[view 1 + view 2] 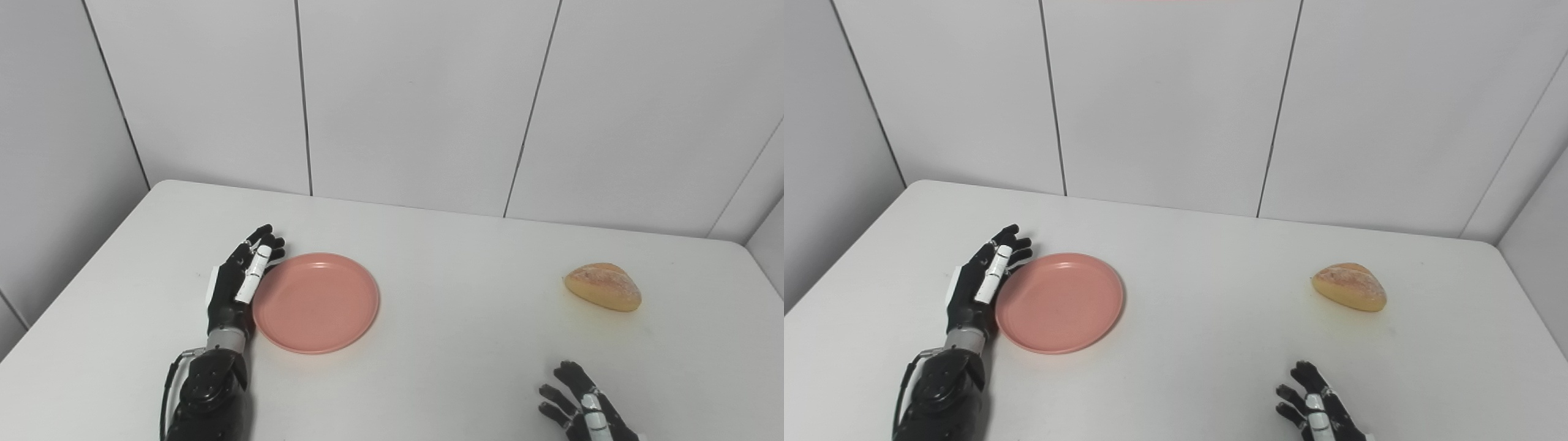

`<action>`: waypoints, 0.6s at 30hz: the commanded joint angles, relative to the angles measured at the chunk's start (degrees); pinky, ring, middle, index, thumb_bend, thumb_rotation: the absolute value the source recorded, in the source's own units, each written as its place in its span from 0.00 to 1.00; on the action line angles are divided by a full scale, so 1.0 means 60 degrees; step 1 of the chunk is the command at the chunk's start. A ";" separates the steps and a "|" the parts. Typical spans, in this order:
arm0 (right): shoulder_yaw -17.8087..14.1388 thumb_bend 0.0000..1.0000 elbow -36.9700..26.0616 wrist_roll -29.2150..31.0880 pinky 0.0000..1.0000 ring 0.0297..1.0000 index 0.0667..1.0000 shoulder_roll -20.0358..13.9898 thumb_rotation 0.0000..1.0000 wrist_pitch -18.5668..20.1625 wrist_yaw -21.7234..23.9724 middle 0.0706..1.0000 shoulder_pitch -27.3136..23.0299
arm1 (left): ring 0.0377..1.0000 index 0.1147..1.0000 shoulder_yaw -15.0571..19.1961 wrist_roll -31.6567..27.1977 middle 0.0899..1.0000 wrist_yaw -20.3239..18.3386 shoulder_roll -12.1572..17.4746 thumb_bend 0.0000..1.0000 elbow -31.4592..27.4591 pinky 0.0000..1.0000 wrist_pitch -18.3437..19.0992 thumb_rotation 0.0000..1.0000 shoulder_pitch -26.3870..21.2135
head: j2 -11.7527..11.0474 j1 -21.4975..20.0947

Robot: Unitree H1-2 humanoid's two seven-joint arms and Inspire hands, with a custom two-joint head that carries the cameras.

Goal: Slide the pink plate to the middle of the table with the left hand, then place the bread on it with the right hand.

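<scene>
We see the plate (316,302) lying flat on the table (441,367), directly to the right of our left hand (239,282). The hand stands on its edge against the plate's left rim, the fingers (260,245) stretched forward and kept together along the rim; it grasps nothing. The plate is pink, shallow and round, and nothing lies in it. We can read no writing or brand on it, or on any other thing here.

The bread (603,286) lies far to the right of the plate, on the bare table. It is beyond our right hand (579,404) and a little to its right, well apart from it. This hand is low at the near edge, fingers spread and slightly curled, holding nothing.
</scene>
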 commanded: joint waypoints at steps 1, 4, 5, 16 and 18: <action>0.0086 0.78 -0.0265 -0.0110 0.77 0.78 0.83 0.0131 0.78 0.0061 -0.0001 0.86 0.0041 | 0.73 0.73 -0.0034 -0.0081 0.69 -0.0072 -0.0126 0.71 0.0166 0.67 0.0238 0.65 0.0003 | 0.0051 -0.0089; 0.0169 0.78 -0.0315 -0.0180 0.77 0.78 0.82 0.0190 0.78 0.0114 -0.0025 0.86 0.0038 | 0.73 0.76 -0.0034 -0.0135 0.69 -0.0131 -0.0164 0.71 0.0182 0.67 0.0297 0.63 -0.0002 | 0.0123 -0.0220; 0.0203 0.78 -0.0327 -0.0230 0.77 0.78 0.82 0.0210 0.78 0.0136 -0.0043 0.86 0.0029 | 0.73 0.76 -0.0033 -0.0157 0.69 -0.0155 -0.0173 0.71 0.0167 0.67 0.0325 0.62 -0.0008 | 0.0173 -0.0332; 0.0378 0.79 -0.0051 -0.0507 0.77 0.77 0.83 0.0483 0.78 -0.0019 -0.0124 0.86 -0.0122 | 0.73 0.74 -0.0175 -0.0070 0.69 -0.0302 -0.0187 0.68 0.0271 0.66 0.0296 0.64 -0.0113 | 0.0092 -0.0820; 0.0431 0.79 -0.0023 -0.0583 0.77 0.77 0.83 0.0558 0.78 -0.0021 -0.0121 0.86 -0.0130 | 0.72 0.75 -0.0147 -0.0078 0.68 -0.0250 -0.0220 0.64 0.0302 0.66 0.0333 0.62 -0.0139 | 0.0096 -0.1027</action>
